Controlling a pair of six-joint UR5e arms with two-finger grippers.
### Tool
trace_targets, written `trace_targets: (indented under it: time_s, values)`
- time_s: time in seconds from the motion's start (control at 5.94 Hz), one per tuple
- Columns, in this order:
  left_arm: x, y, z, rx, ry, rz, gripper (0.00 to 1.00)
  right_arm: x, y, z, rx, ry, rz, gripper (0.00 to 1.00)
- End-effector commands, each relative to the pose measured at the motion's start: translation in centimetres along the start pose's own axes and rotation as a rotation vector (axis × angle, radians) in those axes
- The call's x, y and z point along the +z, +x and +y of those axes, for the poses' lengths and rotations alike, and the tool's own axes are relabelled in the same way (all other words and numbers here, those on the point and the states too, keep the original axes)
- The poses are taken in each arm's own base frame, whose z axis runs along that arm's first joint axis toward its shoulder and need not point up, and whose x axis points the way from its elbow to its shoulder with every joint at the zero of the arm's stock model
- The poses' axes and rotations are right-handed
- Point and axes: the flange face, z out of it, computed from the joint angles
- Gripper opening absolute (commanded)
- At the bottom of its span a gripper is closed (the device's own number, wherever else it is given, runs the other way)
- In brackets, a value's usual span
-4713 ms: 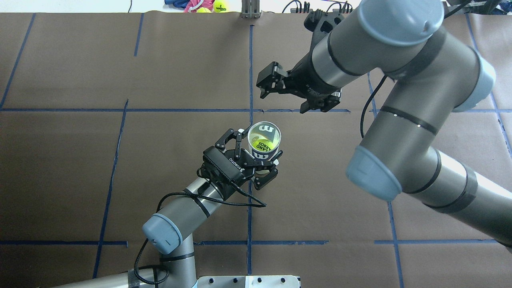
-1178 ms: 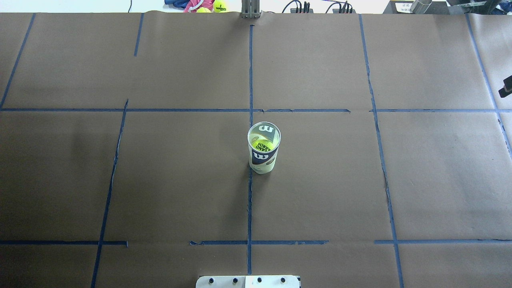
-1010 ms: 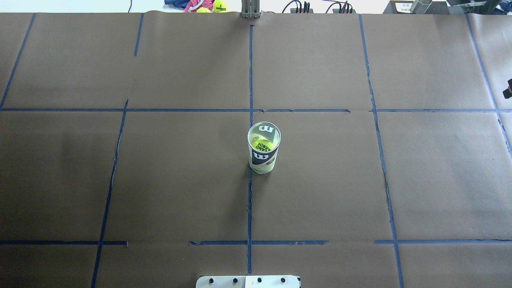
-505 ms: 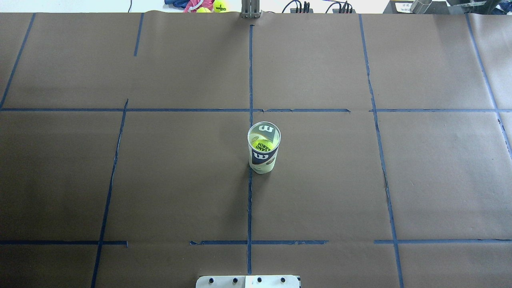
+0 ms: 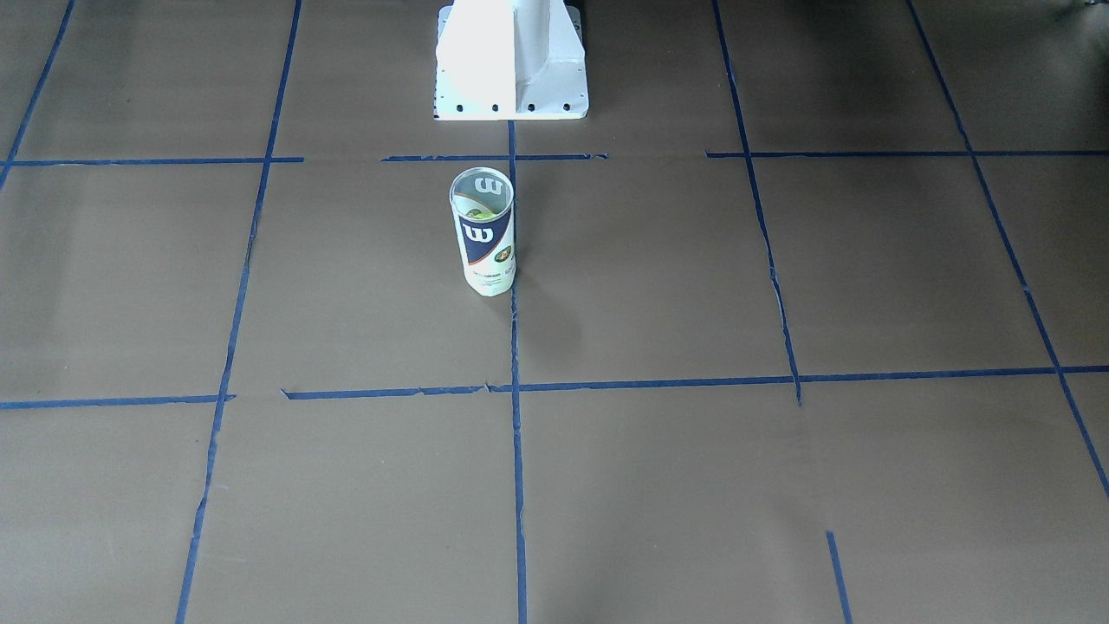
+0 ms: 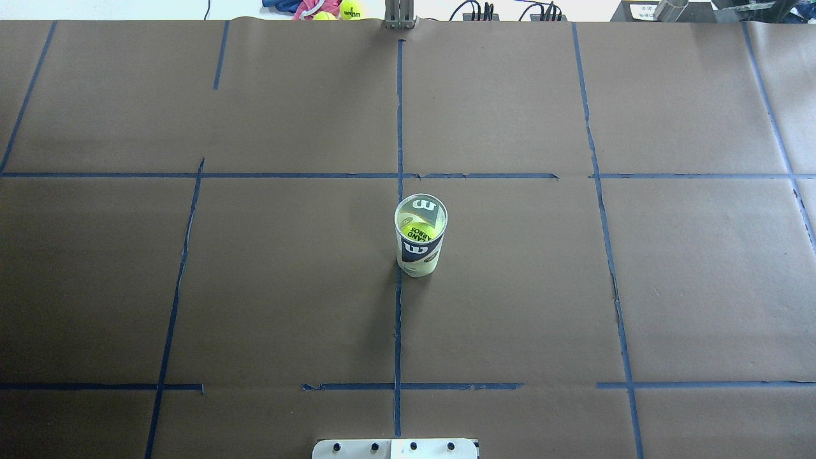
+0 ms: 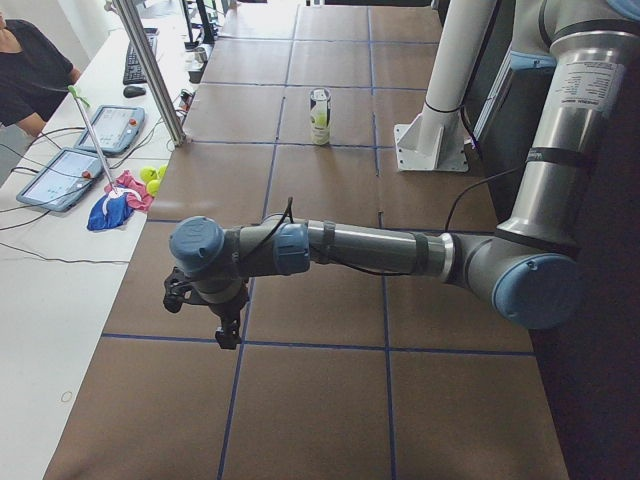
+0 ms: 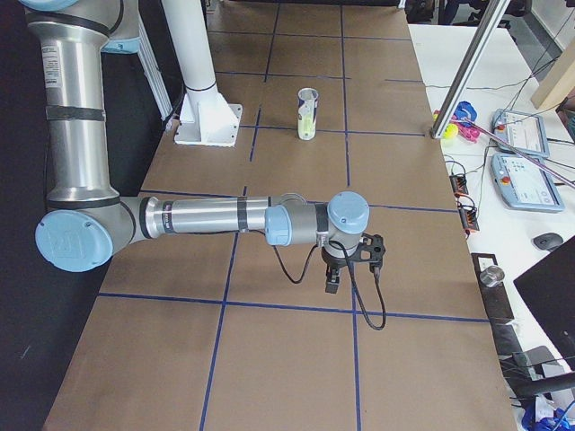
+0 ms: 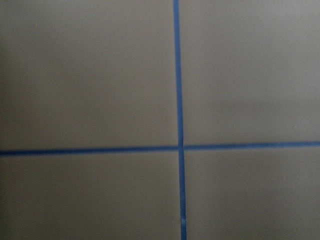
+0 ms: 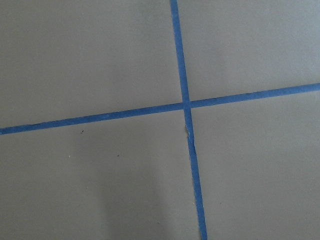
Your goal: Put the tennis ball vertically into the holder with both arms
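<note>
My left arm is bent at the elbow, with the forearm level and stretched across the table near its left end, toward the edge opposite my base. The left gripper hangs from the wrist, pointing down, above the surface. My right arm takes the mirrored pose near the right end, and the right gripper likewise points down. Finger spacing on either: not readable from the side views.

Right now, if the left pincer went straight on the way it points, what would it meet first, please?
Probably the paper-covered table, at or near a blue tape crossing. The left pincer points downward and nothing shows between.
</note>
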Motion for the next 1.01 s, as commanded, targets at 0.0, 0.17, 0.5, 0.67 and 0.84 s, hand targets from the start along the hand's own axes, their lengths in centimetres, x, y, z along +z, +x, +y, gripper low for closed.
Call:
trace_targets:
  time_s: [0.0, 0.17, 0.5, 0.67, 0.84]
  values:
    - [-0.4, 1.7, 3.6, -0.073, 0.011, -0.026, 1.00, -0.7, 2.3, 0.9, -0.057, 0.008, 0.010, 1.00]
    - [-0.5, 2.0, 3.9, -0.061, 0.016, -0.027, 1.00, 0.2, 3.4, 2.1, -0.108, -0.013, 0.016, 1.00]
    - [0.6, 2.9, 3.9, -0.040, -0.019, -0.019, 1.00, 1.6, 3.5, 2.4, -0.136, -0.038, 0.054, 1.00]
    - [0.3, 3.3, 3.9, -0.065, -0.043, -0.014, 1.00, 2.7, 2.5, 2.4, -0.162, -0.061, 0.065, 1.00]
    - [0.5, 3.2, 4.3, -0.066, -0.048, -0.014, 1.00, 2.9, 2.6, 2.7, -0.182, -0.068, 0.062, 1.00]
